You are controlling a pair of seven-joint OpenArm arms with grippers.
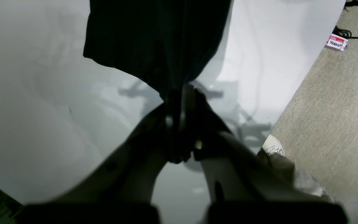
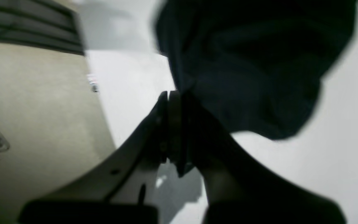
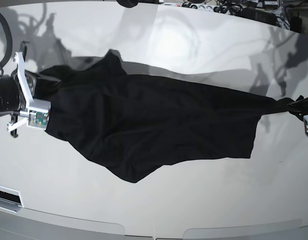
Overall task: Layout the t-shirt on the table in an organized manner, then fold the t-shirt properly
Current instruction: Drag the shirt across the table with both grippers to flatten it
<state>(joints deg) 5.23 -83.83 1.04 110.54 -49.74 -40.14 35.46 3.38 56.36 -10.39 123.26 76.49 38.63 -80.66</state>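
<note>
Stretching across the glossy white counter (image 3: pixel 159 205) in the base view, the plain black short-sleeved cloth t-shirt (image 3: pixel 159 125) runs from 9 o'clock to 3 o'clock, pulled taut between your two arms. Your right tool (image 2: pixel 174 96), at 9 o'clock in that view, is clamped on one end of the cloth; in its own wrist view the jaws stand pressed together with black fabric bunched just past their tips. Your left tool (image 1: pixel 179 93), at 3 o'clock in the base view, is closed on the gathered opposite end, where the shirt narrows to a tight twist. A loose flap hangs toward 6 o'clock near the shirt's middle. Off the counter's curved edge, at 2 o'clock in the left wrist view, a small red-and-white name tag (image 1: pixel 337 42) lies on the beige carpet (image 1: pixel 337 109).
</note>
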